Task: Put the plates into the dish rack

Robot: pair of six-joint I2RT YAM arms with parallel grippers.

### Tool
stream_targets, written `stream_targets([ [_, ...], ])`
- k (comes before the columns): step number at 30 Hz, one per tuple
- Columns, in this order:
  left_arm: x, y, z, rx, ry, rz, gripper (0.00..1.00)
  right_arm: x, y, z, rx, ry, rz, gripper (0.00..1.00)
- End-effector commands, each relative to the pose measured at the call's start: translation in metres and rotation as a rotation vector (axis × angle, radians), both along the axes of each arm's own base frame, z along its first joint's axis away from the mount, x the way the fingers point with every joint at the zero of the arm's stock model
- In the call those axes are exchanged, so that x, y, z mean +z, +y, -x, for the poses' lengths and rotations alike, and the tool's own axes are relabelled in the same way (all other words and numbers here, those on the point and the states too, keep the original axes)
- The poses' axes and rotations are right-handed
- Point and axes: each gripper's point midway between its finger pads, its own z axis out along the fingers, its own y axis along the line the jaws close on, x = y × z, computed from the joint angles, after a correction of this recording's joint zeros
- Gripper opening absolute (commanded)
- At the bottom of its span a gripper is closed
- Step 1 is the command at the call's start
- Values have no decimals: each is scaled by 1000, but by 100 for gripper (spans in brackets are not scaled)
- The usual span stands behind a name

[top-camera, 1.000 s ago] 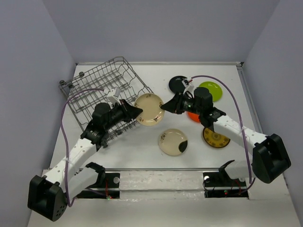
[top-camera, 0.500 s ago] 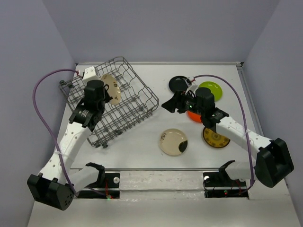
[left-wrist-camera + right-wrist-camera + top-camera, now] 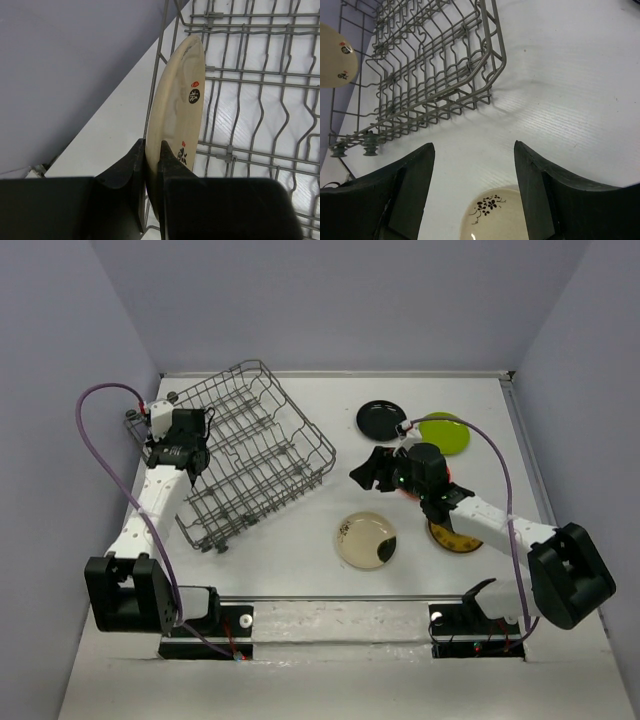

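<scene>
Top view: dish rack (image 3: 245,450) sits at an angle on the far left of the tabletop (image 3: 290,565). The left end effector (image 3: 183,445) is over the rack's left side, and its grip can't be told from here. The right end effector (image 3: 375,468) is spread and empty, above bare tabletop right of the rack. Five plates are out of the rack: black plate (image 3: 378,418), lime green plate (image 3: 446,432), orange plate (image 3: 403,488) mostly hidden under the right arm, yellow-brown patterned plate (image 3: 455,536), and loose cream plate (image 3: 366,540) nearest the bases. Left wrist view: the left end effector (image 3: 152,150) is pinching the held cream plate (image 3: 177,115) by its rim. That plate is held on edge above the dish rack (image 3: 250,85), just beside the side wire. Right wrist view: right end effector (image 3: 472,165) fingers are wide apart with nothing between them. The dish rack (image 3: 435,65) is ahead, the held cream plate (image 3: 335,62) is at its far side, and the loose cream plate (image 3: 492,220) is below on the tabletop.
</scene>
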Motion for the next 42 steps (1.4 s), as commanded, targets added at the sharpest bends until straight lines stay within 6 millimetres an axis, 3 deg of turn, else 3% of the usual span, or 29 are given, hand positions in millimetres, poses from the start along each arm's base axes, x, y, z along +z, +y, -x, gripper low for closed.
stream_targets([
  [1, 12, 16, -4, 75, -13, -82, 5, 10, 9, -15, 2, -73, -32, 70],
  [10, -3, 7, -35, 15, 16, -53, 5, 5, 13, -14, 20, -68, -41, 70],
  [18, 17, 1, -48, -19, -49, -26, 5, -1, 14, -16, 22, -56, -30, 70],
  [27, 5, -2, -63, -48, -32, -21, 5, -1, 14, -16, 23, -57, -29, 70],
  [42, -38, 2, -66, -41, 60, -55, 5, -4, 14, -17, 23, -58, -18, 70],
])
